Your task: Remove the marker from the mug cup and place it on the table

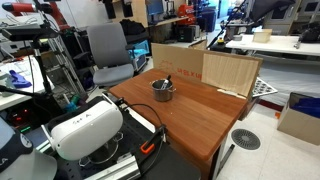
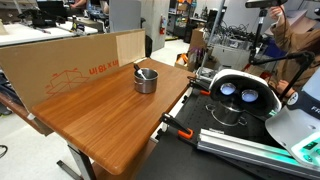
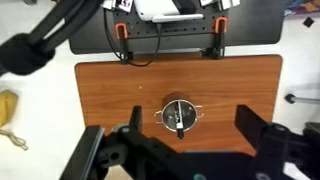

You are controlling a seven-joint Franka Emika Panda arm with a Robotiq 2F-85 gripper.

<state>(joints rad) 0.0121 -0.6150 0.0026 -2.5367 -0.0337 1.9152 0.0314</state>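
The grey metal mug cup stands upright on the reddish-brown table, near its far edge. It also shows in the other exterior view and in the wrist view. The whitish marker with a dark end leans inside the mug, and its end sticks out over the rim in both exterior views. My gripper is open and empty. It hangs high above the table, with the mug between its dark fingers in the wrist view. It is out of view in the second exterior view.
A pale plywood board and a cardboard sheet stand along the table's far edge. A large white rounded device sits at the near end. Orange clamps grip that edge. A grey chair stands behind.
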